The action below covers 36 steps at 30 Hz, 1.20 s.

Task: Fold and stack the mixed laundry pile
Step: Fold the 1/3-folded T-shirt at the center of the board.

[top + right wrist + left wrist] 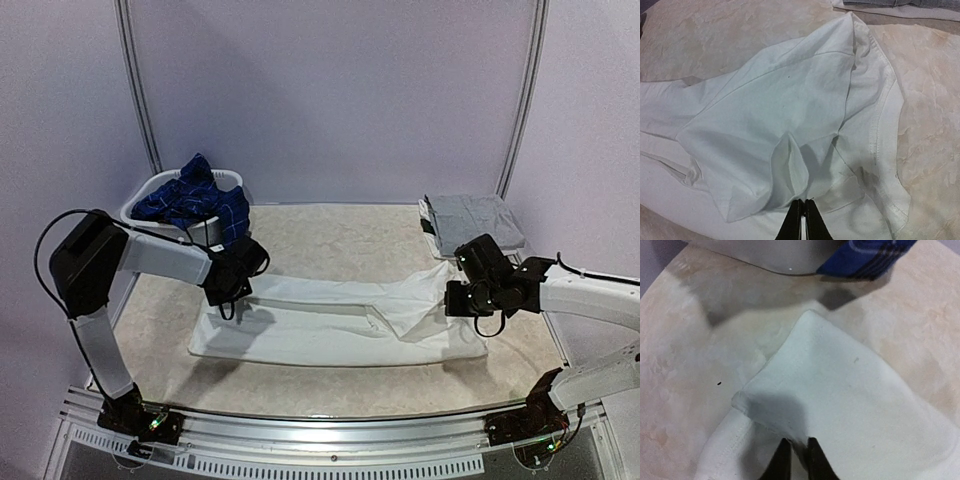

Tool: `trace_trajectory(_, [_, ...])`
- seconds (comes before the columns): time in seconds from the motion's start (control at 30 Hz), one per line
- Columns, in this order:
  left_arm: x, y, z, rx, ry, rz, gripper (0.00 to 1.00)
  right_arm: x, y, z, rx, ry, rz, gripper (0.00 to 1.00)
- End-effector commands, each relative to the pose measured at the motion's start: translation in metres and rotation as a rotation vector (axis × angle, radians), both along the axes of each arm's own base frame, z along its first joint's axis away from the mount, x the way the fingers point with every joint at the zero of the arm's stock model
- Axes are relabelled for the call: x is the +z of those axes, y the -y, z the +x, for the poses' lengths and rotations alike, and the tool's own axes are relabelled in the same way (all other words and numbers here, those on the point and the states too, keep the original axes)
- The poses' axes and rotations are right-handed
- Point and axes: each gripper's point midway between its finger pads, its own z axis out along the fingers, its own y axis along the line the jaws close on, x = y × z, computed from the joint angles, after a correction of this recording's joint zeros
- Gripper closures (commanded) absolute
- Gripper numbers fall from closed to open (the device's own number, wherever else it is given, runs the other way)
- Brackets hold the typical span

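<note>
White trousers (330, 325) lie spread across the middle of the table, with the waist end bunched up at the right. My left gripper (230, 298) is at their left end. Its fingers (797, 442) stand barely apart, with a raised fold of the white cloth (850, 390) between them. My right gripper (458, 300) is at the right end, shut (802, 201) on a peaked fold of the trousers (780, 110). A navy plaid shirt (195, 200) fills the basket at the back left, and its edge (865, 255) hangs over the rim.
The white plastic basket (150, 195) stands at the back left, its rim (765, 255) close beyond my left gripper. A folded grey garment (475, 218) lies at the back right, and its edge (900, 2) shows past the trousers. Walls close the back and sides.
</note>
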Motion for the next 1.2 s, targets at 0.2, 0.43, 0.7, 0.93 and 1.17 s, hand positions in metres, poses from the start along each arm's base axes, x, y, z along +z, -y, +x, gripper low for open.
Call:
trace_trajectory(0.2, [0.047, -0.001, -0.004, -0.056, 0.105, -0.048, 0.12, 0.03, -0.016, -0.035, 0.149, -0.022, 0.146, 0.68])
trace_trajectory(0.43, [0.072, 0.023, -0.006, -0.253, 0.172, -0.063, 0.02, 0.059, -0.015, -0.024, 0.098, 0.13, 0.236, 0.47])
trace_trajectory(0.7, [0.05, 0.049, -0.018, -0.447, 0.112, -0.022, 0.04, 0.003, -0.022, 0.011, -0.007, 0.047, 0.154, 0.46])
trace_trajectory(0.93, [0.042, 0.053, -0.023, -0.485, 0.092, -0.035, 0.06, -0.032, -0.02, 0.031, -0.067, -0.026, 0.056, 0.49])
trace_trajectory(1.17, [0.036, 0.051, -0.027, -0.493, 0.082, -0.033, 0.07, -0.045, -0.014, 0.029, -0.1, -0.067, 0.02, 0.91])
